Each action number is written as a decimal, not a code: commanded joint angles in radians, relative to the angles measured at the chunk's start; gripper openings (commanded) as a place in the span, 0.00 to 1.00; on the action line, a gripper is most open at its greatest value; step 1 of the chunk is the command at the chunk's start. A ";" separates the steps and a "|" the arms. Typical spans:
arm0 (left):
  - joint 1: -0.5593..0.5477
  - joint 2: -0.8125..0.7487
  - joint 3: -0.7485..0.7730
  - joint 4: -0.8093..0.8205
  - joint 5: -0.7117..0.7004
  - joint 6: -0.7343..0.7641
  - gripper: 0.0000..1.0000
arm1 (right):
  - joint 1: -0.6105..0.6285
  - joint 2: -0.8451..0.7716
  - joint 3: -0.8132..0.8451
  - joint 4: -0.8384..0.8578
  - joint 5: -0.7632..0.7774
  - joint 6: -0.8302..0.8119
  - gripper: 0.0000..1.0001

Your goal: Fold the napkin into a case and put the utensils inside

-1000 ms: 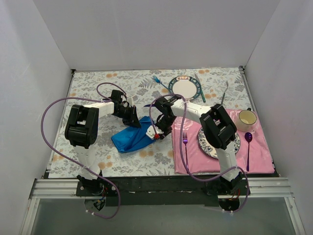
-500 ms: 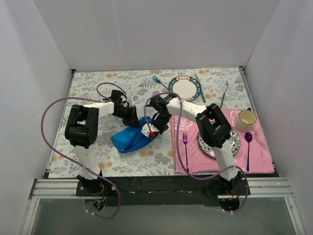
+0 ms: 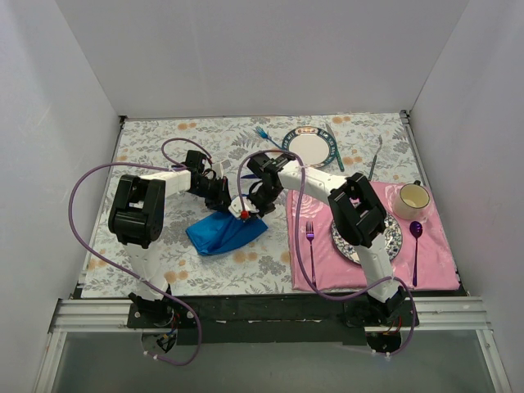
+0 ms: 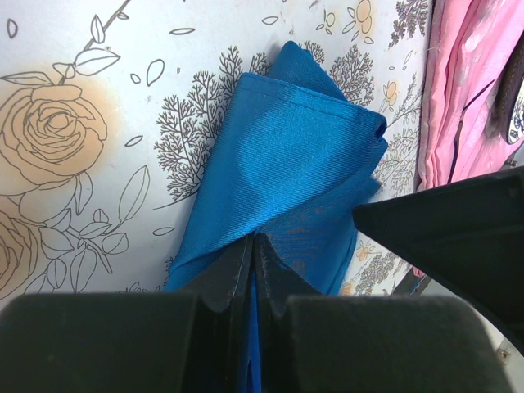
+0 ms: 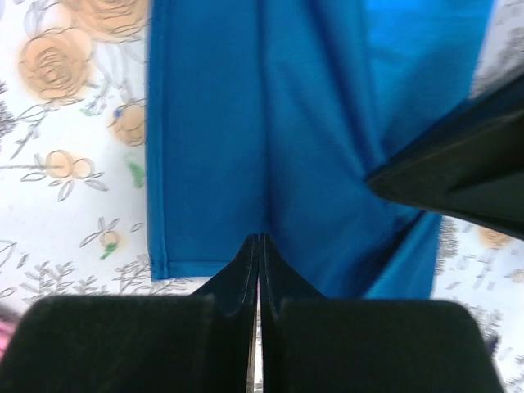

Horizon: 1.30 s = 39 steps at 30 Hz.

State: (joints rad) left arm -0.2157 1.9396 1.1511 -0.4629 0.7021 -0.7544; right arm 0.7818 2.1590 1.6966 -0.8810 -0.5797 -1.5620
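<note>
Napkin [image 3: 223,233] sits bunched up on the flowery tabletop [image 3: 164,147], just left of the pink placemat [image 3: 368,254], roughly between the two arms. We see it as a loosely folded blue wedge, wider at the near-left end and narrowing up toward the tools.

Left tool [image 3: 222,196] is clenched on the cloth. In its wrist view a strip of blue runs right between the pressed-together jaws. Right tool [image 3: 245,212] is clamped shut too, tips right on the napkin near one hemmed edge, and as far as we can tell it's holding nothing. The two tools are just beside each other at the napkin's far end.

Light-blue fork [image 3: 264,135] lies further back, next to the white plate [image 3: 309,147], well apart from the napkin.
</note>
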 commanded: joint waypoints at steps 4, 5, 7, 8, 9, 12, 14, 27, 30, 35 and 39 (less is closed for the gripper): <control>0.003 0.025 -0.011 0.013 -0.075 0.041 0.00 | 0.004 -0.031 0.057 0.091 -0.062 0.076 0.01; 0.003 0.025 -0.011 0.015 -0.075 0.043 0.00 | 0.004 -0.031 0.054 0.108 -0.059 0.076 0.01; 0.003 0.025 -0.010 0.013 -0.075 0.043 0.00 | 0.004 -0.022 0.060 0.109 -0.057 0.076 0.01; 0.004 0.022 -0.008 0.010 -0.075 0.046 0.00 | 0.004 -0.015 0.102 0.029 -0.062 0.041 0.01; 0.004 0.022 -0.010 0.012 -0.076 0.049 0.00 | 0.004 0.001 0.129 -0.042 -0.065 -0.011 0.01; 0.006 0.031 -0.008 0.012 -0.075 0.050 0.00 | -0.010 -0.028 0.094 -0.194 -0.036 -0.188 0.29; 0.006 0.035 -0.007 0.017 -0.072 0.049 0.00 | -0.016 -0.066 -0.019 -0.152 0.018 -0.239 0.38; 0.006 0.029 -0.007 0.018 -0.073 0.044 0.00 | -0.006 0.033 0.081 -0.355 0.084 -0.366 0.43; 0.006 0.030 -0.010 0.017 -0.075 0.043 0.00 | -0.001 0.044 0.086 -0.375 0.093 -0.372 0.42; 0.006 0.035 -0.005 0.018 -0.072 0.038 0.00 | 0.014 0.045 0.060 -0.345 0.109 -0.363 0.43; 0.006 0.033 -0.004 0.017 -0.076 0.040 0.00 | 0.022 0.067 0.074 -0.339 0.116 -0.351 0.43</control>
State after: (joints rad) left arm -0.2111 1.9430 1.1511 -0.4618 0.7143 -0.7475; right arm 0.7898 2.2139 1.7630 -1.2011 -0.4751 -1.8980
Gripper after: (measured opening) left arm 0.012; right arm 0.428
